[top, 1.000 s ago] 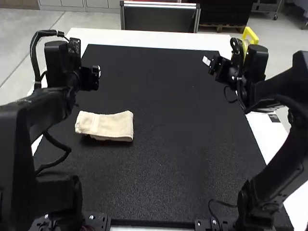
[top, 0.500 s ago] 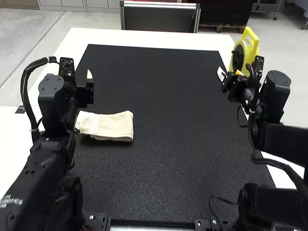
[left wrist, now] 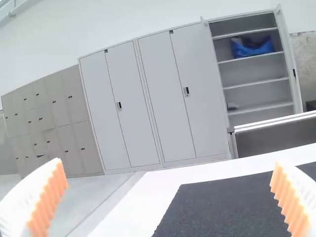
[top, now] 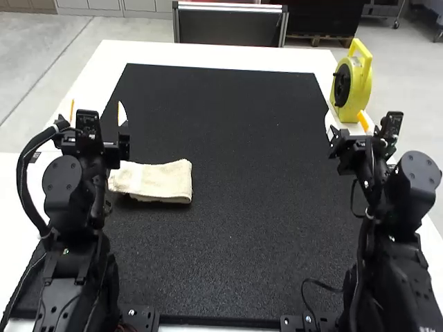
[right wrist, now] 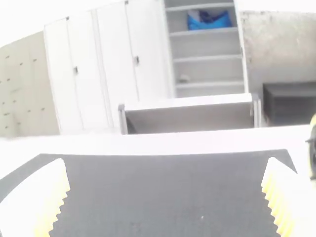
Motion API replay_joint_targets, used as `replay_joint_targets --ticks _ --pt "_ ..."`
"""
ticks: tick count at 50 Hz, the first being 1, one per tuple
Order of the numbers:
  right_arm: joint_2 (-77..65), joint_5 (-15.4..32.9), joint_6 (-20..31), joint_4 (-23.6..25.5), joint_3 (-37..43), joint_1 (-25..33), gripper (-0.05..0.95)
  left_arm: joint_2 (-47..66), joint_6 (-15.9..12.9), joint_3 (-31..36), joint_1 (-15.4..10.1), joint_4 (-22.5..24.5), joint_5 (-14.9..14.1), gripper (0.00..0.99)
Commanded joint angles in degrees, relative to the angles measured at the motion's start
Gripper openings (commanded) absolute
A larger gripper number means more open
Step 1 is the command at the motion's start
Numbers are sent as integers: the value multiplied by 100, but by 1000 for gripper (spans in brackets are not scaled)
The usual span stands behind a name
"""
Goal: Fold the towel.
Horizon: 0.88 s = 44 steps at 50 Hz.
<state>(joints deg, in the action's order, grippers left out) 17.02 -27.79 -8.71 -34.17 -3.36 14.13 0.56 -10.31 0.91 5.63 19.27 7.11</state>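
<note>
The cream towel (top: 156,181) lies folded into a small flat rectangle on the left part of the black mat, its left end partly behind the left arm. My left gripper (top: 95,114) is raised beyond the towel's left end, not touching it. In the left wrist view my left gripper (left wrist: 169,185) is wide open with nothing between its ribbed pads. At the mat's right edge, well away from the towel, my right gripper (top: 347,121) is raised. The right wrist view shows my right gripper (right wrist: 165,182) open, also holding nothing.
The black mat (top: 228,124) covers most of the white table (top: 208,55). A yellow round reel with a handle (top: 361,86) stands at the table's right side, just beyond the right gripper. Cables hang along both arms.
Both arms have drawn back toward their bases and swung outward, their grippers turning to point forward. The towel has kept its place and shape.
</note>
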Motion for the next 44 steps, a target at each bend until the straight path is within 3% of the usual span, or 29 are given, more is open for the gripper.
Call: replay_joint_targets --ticks 1,4,6,10,14,22,29,39,44 --pt "-1183 -69 71 165 116 143 897 -65 -86 -47 8 139 -193 972" --pt "-1789 -209 89 376 265 213 885 -65 -33 -73 -18 -2 -281 972" --pt "-1675 -288 62 165 327 292 887 -65 134 -73 -18 -213 -404 972" --pt "-1675 -288 388 596 336 415 897 -65 363 -73 17 -485 -527 972" --pt "-1693 -271 748 1150 327 538 908 -65 407 -73 52 -661 -694 972" --pt "-1693 -227 1152 2196 327 688 908 -65 398 -82 105 -1136 -624 972" --pt "-1693 -227 2163 3488 336 714 908 -65 468 -82 79 -1777 -685 972" --pt "-1693 -640 2936 3953 336 688 908 -65 582 -82 44 -1874 -720 970" --pt "-1693 -622 2972 3980 327 688 908 -65 582 -91 44 -1874 -720 970"
